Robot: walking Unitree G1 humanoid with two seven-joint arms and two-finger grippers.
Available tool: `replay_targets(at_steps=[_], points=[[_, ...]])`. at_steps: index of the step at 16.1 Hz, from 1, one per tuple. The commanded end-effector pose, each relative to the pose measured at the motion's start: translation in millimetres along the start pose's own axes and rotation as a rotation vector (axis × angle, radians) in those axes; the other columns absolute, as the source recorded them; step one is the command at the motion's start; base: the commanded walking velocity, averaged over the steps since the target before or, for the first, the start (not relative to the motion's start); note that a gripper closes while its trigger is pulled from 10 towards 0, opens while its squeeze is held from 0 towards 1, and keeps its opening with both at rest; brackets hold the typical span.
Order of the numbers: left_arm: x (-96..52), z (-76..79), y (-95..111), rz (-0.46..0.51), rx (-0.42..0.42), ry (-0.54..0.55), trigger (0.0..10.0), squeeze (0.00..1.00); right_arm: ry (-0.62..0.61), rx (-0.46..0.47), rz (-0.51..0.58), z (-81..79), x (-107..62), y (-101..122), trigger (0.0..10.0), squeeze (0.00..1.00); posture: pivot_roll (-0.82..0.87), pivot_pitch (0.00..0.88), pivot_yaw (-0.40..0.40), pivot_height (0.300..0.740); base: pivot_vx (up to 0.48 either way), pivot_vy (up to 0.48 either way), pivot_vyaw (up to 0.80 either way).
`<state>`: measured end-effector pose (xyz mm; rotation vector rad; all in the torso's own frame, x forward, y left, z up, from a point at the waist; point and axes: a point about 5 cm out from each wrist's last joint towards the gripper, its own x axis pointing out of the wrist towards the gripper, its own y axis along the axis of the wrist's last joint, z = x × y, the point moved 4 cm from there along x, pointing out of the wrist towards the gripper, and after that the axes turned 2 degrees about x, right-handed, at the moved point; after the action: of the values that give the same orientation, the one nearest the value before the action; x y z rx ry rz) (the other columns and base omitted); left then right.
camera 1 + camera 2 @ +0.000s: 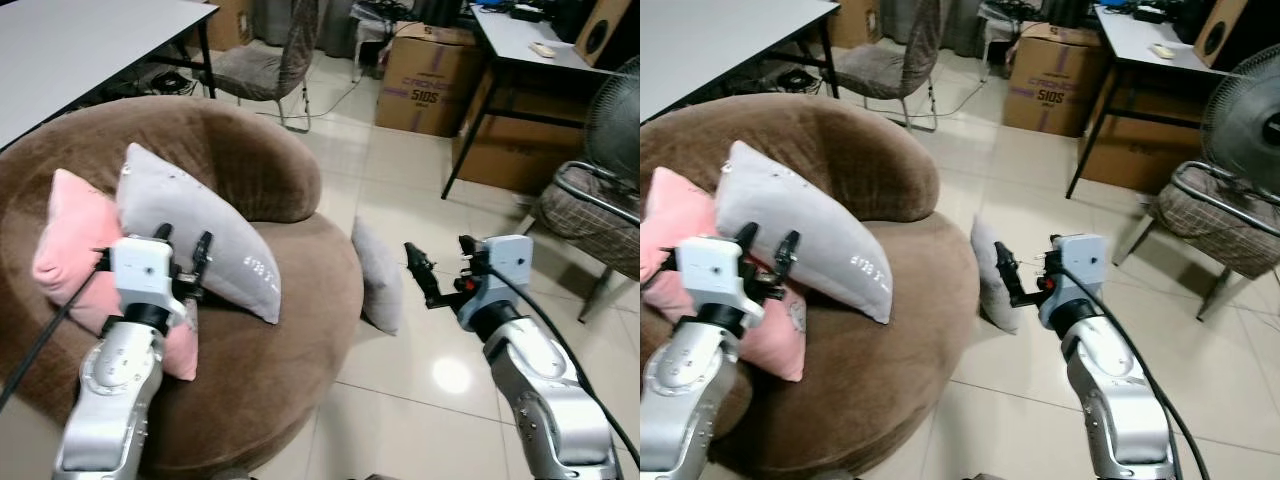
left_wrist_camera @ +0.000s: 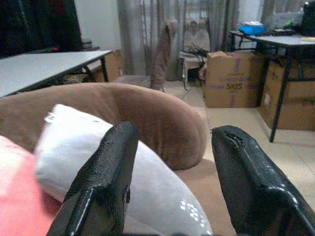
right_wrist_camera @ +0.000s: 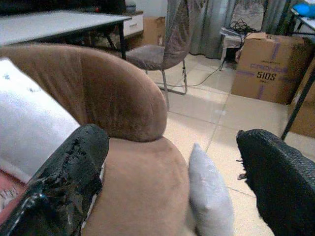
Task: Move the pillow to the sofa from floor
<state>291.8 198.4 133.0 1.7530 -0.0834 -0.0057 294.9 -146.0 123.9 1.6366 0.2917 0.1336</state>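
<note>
Tiled floor (image 1: 420, 400), small grey pillow (image 1: 380, 275) upright against brown sofa (image 1: 300, 330) — both tools wide, empty

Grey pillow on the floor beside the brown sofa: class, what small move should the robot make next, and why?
Probably turn the base to the right, arms held as they are. The right gripper's fingers are open and empty, pointing toward the pillow, which leans upright against the brown sofa on the tiled floor. The left gripper, also open, sits over the sofa's grey cushion, farther away.
</note>
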Motion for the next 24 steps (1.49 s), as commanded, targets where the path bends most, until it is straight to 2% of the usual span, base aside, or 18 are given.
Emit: replay_targets(at_steps=[1, 5, 8, 10, 13, 15, 17, 19, 22, 24], points=[[4.0, 2.8, 2.6, -0.005, 0.002, 0.012, 10.0, 0.21, -0.009, -0.047, -0.023, 2.6, 2.7, -2.2, 10.0, 0.00, 0.04, 0.000, -0.060, 0.740, 0.000, -0.469, 0.00], [0.6, 1.1, -1.4, -0.049, 0.024, 0.061, 10.0, 0.22, -0.097, -0.072, -0.024, 9.4, 6.6, -4.8, 10.0, 0.00, 0.04, 0.000, -0.059, 0.740, 0.000, -0.468, 0.00], [3.5, 3.7, -0.9, -0.048, 0.025, 0.064, 10.0, 0.22, -0.106, -0.063, -0.015, 10.4, 7.6, -4.0, 10.0, 0.00, 0.03, 0.000, -0.055, 0.740, 0.000, -0.459, 0.00], [7.4, 6.5, 0.8, -0.049, 0.030, 0.062, 10.0, 0.22, -0.081, -0.105, -0.009, 6.2, 9.6, -2.1, 10.0, 0.00, 0.03, 0.000, -0.049, 0.740, 0.000, -0.454, 0.00], [9.6, 8.2, 1.7, -0.050, 0.039, 0.059, 10.0, 0.22, -0.098, -0.078, -0.011, 7.3, 10.0, -4.1, 10.0, 0.00, 0.03, 0.000, -0.048, 0.740, 0.000, -0.435, 0.00], [14.2, 9.8, 5.5, -0.034, 0.029, 0.055, 10.0, 0.17, -0.105, -0.088, -0.013, 7.7, 10.1, -4.9, 10.0, 0.00, 0.02, 0.000, -0.040, 0.740, 0.000, 0.000, 0.00], [17.1, 11.9, 8.1, -0.020, 0.027, 0.035, 10.0, 0.19, -0.117, -0.085, -0.019, 9.6, 10.1, -6.1, 10.0, 0.00, 0.02, 0.000, -0.038, 0.740, 0.000, 0.000, 0.00], [18.0, 14.2, 9.5, -0.011, 0.009, 0.013, 10.0, 0.19, -0.119, -0.077, -0.016, 10.2, 10.2, -5.7, 10.0, 0.00, 0.02, 0.000, -0.038, 0.740, 0.000, 0.000, -0.80], [19.2, 14.3, 9.7, -0.012, 0.015, 0.006, 10.0, 0.20, -0.123, -0.071, -0.012, 10.2, 11.4, -5.2, 10.0, 0.00, 0.02, 0.000, -0.037, 0.740, 0.284, 0.000, -0.80], [20.8, 13.8, 7.8, -0.020, 0.016, 0.004, 10.0, 0.20, -0.138, -0.077, -0.009, 11.7, 11.6, -4.9, 10.0, 0.00, 0.02, 0.000, -0.032, 0.740, 0.326, 0.000, 0.00]])
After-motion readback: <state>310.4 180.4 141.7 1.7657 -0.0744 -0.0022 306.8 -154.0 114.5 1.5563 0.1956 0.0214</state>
